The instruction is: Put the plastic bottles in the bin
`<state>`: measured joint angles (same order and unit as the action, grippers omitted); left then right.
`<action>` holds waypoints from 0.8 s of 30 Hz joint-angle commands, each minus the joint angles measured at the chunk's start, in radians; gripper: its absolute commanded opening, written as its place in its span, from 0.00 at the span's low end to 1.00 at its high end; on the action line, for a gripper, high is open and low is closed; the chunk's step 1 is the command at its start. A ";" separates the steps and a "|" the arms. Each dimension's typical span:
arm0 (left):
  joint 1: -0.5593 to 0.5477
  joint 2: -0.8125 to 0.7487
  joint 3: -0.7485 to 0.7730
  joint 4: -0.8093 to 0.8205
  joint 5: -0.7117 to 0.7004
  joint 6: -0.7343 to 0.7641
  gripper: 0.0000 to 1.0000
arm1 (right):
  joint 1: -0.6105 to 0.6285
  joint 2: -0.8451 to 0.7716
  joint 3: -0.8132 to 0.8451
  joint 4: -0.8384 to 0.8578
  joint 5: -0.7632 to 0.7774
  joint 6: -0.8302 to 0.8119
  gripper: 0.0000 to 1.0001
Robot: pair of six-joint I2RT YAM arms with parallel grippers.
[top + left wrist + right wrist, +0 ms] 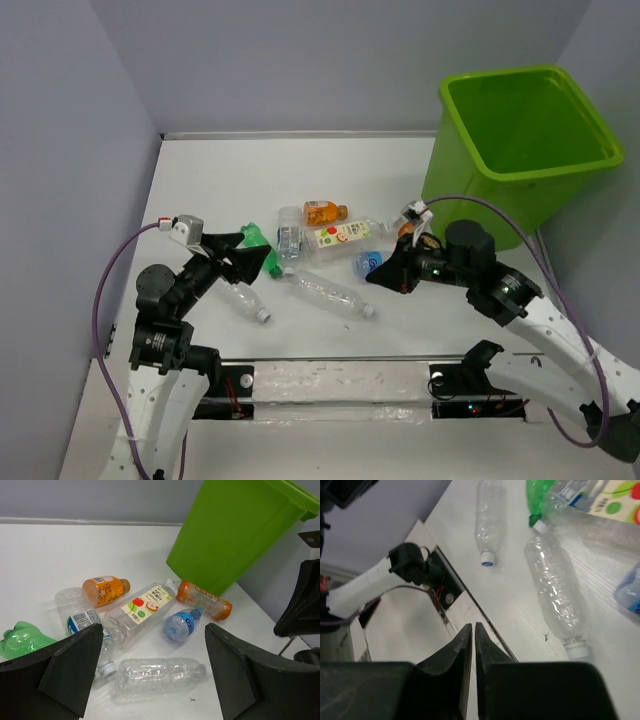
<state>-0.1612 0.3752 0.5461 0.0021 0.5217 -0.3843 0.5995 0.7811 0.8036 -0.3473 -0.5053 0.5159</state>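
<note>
The lime-green bin [520,140] stands at the far right and is empty as far as I see; it also shows in the left wrist view [225,535]. Several plastic bottles lie in a loose heap mid-table: an orange one [323,211], a clear white-labelled one [340,235], a small blue one [368,262], a green one [258,245], a clear one [325,292], another clear one [245,300]. A second orange bottle [204,599] lies by the bin. My left gripper [154,640] is open and empty above the clear bottle [160,672]. My right gripper [472,626] is shut and empty, right of the heap [385,275].
The table's near edge with a metal rail [330,365] and the arm bases runs below the bottles. Grey walls close in on the left, back and right. The right arm [300,605] shows at the right edge of the left wrist view.
</note>
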 commanded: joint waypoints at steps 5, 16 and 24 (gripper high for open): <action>0.012 0.007 0.034 -0.001 -0.063 0.007 0.95 | 0.312 0.279 0.169 0.099 0.399 -0.178 0.62; 0.038 0.034 0.046 -0.091 -0.319 -0.036 0.96 | 0.341 0.507 0.243 0.067 0.433 -0.353 0.85; 0.049 0.166 0.072 -0.192 -0.521 -0.094 0.99 | 0.359 0.713 0.330 0.064 0.361 -0.436 0.89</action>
<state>-0.1215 0.4793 0.5713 -0.1543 0.1314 -0.4400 0.9348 1.4143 1.0496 -0.3088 -0.1020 0.1558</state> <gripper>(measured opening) 0.986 0.887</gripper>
